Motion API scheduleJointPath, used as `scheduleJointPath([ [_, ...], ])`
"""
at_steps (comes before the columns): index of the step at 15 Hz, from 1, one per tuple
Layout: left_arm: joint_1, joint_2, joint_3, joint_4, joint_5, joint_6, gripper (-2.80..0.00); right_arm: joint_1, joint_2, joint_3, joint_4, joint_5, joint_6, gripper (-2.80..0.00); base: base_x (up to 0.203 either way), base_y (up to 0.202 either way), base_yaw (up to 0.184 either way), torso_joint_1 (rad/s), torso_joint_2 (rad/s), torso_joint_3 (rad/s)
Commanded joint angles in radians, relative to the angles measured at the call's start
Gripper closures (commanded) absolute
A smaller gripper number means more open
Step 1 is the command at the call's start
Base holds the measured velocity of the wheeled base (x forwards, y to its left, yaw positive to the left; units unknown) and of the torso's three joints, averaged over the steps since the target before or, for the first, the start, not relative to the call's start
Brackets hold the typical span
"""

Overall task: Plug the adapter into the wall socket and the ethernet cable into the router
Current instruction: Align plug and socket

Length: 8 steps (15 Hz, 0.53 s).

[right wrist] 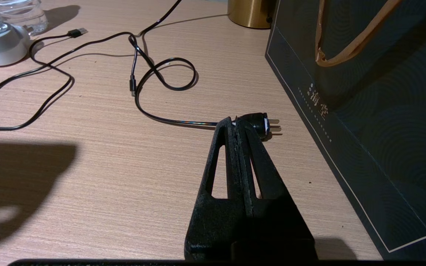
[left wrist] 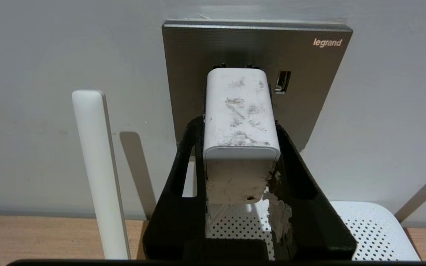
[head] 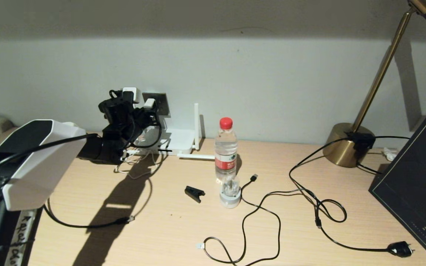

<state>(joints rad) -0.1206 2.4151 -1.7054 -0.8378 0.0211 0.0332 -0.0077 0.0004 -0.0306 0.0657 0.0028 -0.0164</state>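
Observation:
My left gripper [head: 147, 112] [left wrist: 239, 125] is shut on the adapter [left wrist: 239, 111], a scuffed white block [head: 149, 103]. The adapter's far end sits in front of the grey wall socket [left wrist: 309, 74] [head: 162, 104], with plug holes showing just above it. Just under the socket lies the white router [head: 179, 143] [left wrist: 368, 229], one antenna [head: 196, 125] [left wrist: 96, 166] upright and another [head: 197, 157] lying flat. The ethernet cable [head: 87, 225] runs across the table by my left arm, its plug [head: 129, 218] loose on the wood. My right gripper [right wrist: 237, 123] hangs shut and empty over the table, out of the head view.
A water bottle [head: 226, 151], a small white-based gadget [head: 230, 197] and a black clip [head: 194, 193] stand mid-table. A thin USB-tipped cable [head: 253, 177] and the lamp's cord with its mains plug [head: 399, 249] [right wrist: 261, 125] sprawl to the right. A brass lamp [head: 346, 147] and a dark bag [head: 416, 184] fill the right side.

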Motion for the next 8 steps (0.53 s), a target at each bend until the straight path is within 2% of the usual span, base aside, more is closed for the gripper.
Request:
scheduleJointPath([
  [1,-0.001,0.008,-0.007,0.006,0.0,0.001,0.0,0.0,0.0,0.0,0.0,0.0,0.0,0.0,0.0,0.0,0.0,0.0,0.0,0.0],
  [8,0.001,0.035,-0.073,0.042,0.002,0.001,0.0,0.0,0.0,0.0,0.0,0.0,0.0,0.0,0.0,0.0,0.0,0.0,0.0,0.0],
])
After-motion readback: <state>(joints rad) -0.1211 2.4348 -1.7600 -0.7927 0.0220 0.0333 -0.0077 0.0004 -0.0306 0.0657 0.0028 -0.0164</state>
